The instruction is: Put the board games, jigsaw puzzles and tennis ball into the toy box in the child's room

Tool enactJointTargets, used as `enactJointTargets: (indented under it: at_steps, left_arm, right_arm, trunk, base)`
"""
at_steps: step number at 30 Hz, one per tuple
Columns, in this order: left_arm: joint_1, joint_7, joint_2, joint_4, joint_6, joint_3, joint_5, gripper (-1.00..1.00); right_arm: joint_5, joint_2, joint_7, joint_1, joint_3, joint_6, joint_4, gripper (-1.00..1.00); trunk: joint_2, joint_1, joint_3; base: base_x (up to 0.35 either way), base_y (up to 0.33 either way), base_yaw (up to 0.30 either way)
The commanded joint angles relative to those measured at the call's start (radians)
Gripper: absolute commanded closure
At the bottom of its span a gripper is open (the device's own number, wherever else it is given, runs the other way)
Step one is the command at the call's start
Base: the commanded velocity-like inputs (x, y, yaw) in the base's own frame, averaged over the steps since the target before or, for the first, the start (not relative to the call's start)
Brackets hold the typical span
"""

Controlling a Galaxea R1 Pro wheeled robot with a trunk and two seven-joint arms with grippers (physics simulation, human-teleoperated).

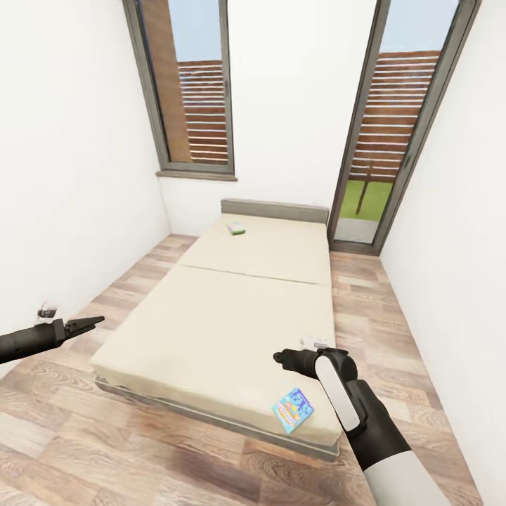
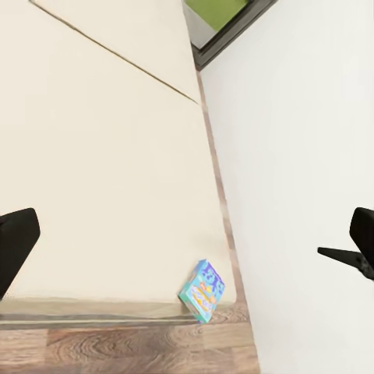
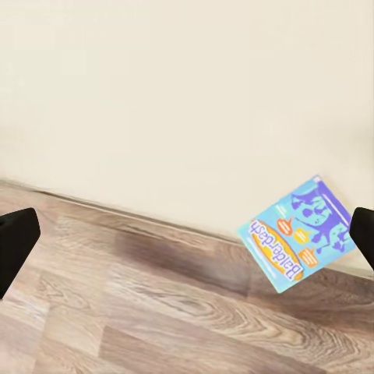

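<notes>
A broad beige bed (image 1: 232, 309) with a grey frame fills the white-walled room over a wood plank floor (image 1: 105, 450). A small blue board game (image 1: 293, 410), printed with purple and orange, lies flat at the bed's near corner; a green-edged game box (image 1: 237, 228) lies near the headboard. The left fingers (image 1: 88, 324) and the right fingers (image 3: 365, 234) are both spread apart and hold nothing.
</notes>
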Motion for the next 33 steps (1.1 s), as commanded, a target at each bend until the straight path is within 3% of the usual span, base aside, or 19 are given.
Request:
enactJointTargets:
  at_steps: [1,33]
  left_arm:
    - [-0.001,-0.004,0.000,0.000,0.010,0.001,0.000,-1.00]
    - [0.000,-0.008,0.001,0.000,0.010,0.002,0.001,-1.00]
  right_arm:
    - [-0.010,0.000,-0.010,-0.001,0.001,0.002,-0.001,-1.00]
    - [-0.010,0.001,-0.009,-0.001,0.002,0.001,0.001,-1.00]
  trunk:
    - [-0.001,0.000,0.001]
    - [-0.001,0.000,0.053]
  base:
    - [0.000,0.107,-0.081]
    - [-0.030,0.022,-0.085]
